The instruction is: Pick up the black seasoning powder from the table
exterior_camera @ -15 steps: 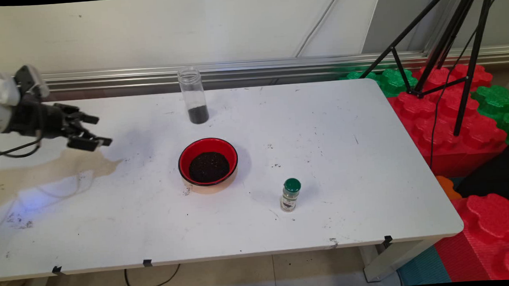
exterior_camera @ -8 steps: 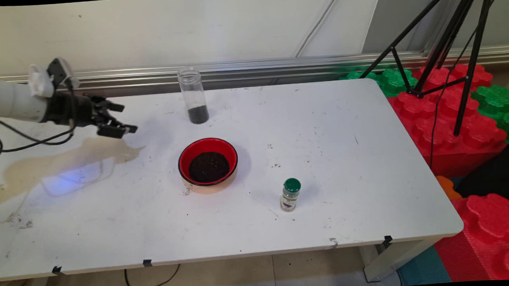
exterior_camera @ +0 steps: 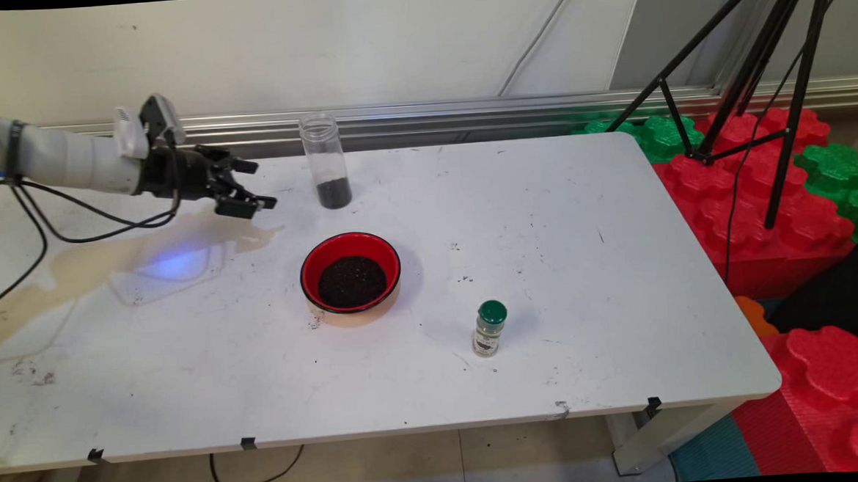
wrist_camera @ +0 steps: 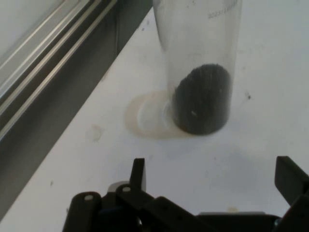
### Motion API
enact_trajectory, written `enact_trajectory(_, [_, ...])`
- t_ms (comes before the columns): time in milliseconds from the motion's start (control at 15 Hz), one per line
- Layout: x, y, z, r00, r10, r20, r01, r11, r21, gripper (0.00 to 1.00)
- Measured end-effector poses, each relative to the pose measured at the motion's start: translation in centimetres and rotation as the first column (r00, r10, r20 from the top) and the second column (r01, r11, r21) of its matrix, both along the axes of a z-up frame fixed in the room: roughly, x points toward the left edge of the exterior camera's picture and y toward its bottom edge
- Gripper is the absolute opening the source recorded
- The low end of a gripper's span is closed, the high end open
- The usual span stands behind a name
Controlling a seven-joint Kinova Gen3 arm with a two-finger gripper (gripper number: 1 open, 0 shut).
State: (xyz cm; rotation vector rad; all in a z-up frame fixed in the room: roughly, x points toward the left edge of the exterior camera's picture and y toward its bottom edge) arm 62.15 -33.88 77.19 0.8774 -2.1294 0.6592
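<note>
A green-capped shaker (exterior_camera: 490, 329) stands nearest on the surface (exterior_camera: 592, 276), right of a red bowl (exterior_camera: 351, 277) of dark grains. Farther left, the gripper (exterior_camera: 257, 185) hovers wide open and empty, beside a clear jar (exterior_camera: 326, 160) at the far edge.

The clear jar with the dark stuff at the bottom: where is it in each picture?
Main view: the clear jar stands upright near the table's far edge, right of the open gripper.
Hand view: the jar fills the top centre, straight ahead.
Shared landmark: the metal rail along the wall.
</note>
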Motion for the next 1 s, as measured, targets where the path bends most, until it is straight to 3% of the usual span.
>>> enact_trajectory(600, [0.3,-4.4,-4.0,0.993,-0.102,-0.057,0.099,0.994,-0.051,1.00])
enact_trajectory(1000, [0.3,-6.5,-6.4,0.977,-0.181,-0.112,0.174,0.982,-0.070,1.00])
